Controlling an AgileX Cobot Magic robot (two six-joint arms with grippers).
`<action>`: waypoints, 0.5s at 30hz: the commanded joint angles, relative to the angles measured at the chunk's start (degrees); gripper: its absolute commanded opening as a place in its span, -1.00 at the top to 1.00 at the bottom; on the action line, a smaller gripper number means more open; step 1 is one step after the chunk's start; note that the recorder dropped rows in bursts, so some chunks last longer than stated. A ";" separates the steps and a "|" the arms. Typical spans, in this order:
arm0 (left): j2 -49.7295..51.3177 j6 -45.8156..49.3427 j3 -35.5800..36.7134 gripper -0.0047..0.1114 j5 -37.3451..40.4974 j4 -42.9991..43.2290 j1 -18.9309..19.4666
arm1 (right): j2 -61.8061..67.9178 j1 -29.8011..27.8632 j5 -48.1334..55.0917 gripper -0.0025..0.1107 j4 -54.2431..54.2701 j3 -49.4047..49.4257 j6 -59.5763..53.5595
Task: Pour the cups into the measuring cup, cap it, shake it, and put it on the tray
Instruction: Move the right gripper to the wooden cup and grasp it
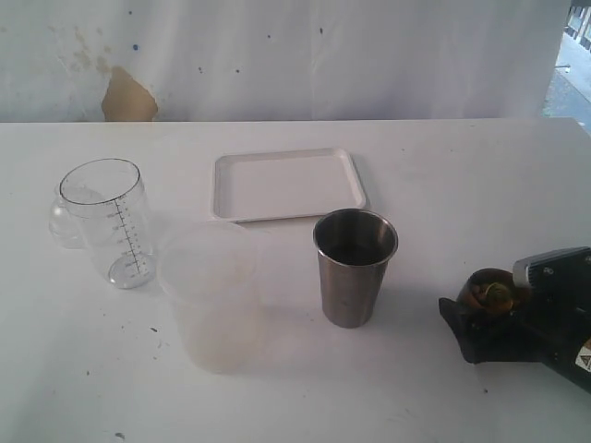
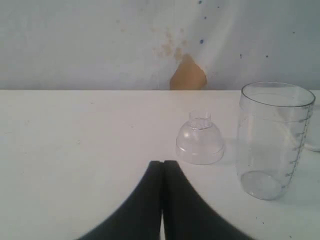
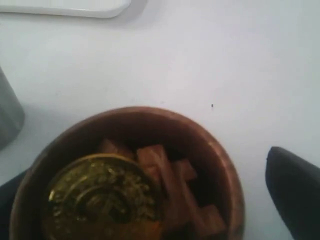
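We see the wooden cup (image 1: 494,293) upright at the right of the worktop (image 1: 443,185), holding brown blocks (image 3: 170,175) and a gold disc (image 3: 102,200). The steel tumbler (image 1: 355,268) stands upright near the flat white tray (image 1: 288,184). The clear, open-topped measuring cup (image 1: 109,221) stands upright at the left.

Tumbler (image 1: 355,277) shiny steel; small cup (image 3: 220,165) matt wood (rim smooth).
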 commanded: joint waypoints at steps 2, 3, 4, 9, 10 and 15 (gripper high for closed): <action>-0.14 -0.15 -0.18 0.92 -0.62 -0.09 -0.03 | 0.36 -0.15 -0.37 -0.90 -0.28 -0.52 -0.63; -0.14 -0.15 -0.18 0.92 -0.62 -0.09 -0.03 | 0.60 -0.15 -0.37 -0.90 -0.28 -0.52 -0.63; -0.14 -0.15 -0.18 0.92 -0.62 -0.09 -0.03 | 0.85 -0.15 -0.37 -0.90 -0.28 -0.52 -0.63; -0.14 -0.15 -0.18 0.92 -0.62 -0.09 -0.03 | 2.75 -0.15 -0.37 -0.90 -0.38 -0.82 -0.63; -0.14 -0.15 -0.18 0.92 -0.62 -0.09 -0.03 | 3.00 -0.15 -0.58 -0.90 -0.38 -0.82 -0.63; -0.14 -0.15 -0.18 0.92 -0.62 -0.09 -0.03 | 3.33 -0.15 -2.49 -0.90 -0.38 -0.82 -0.63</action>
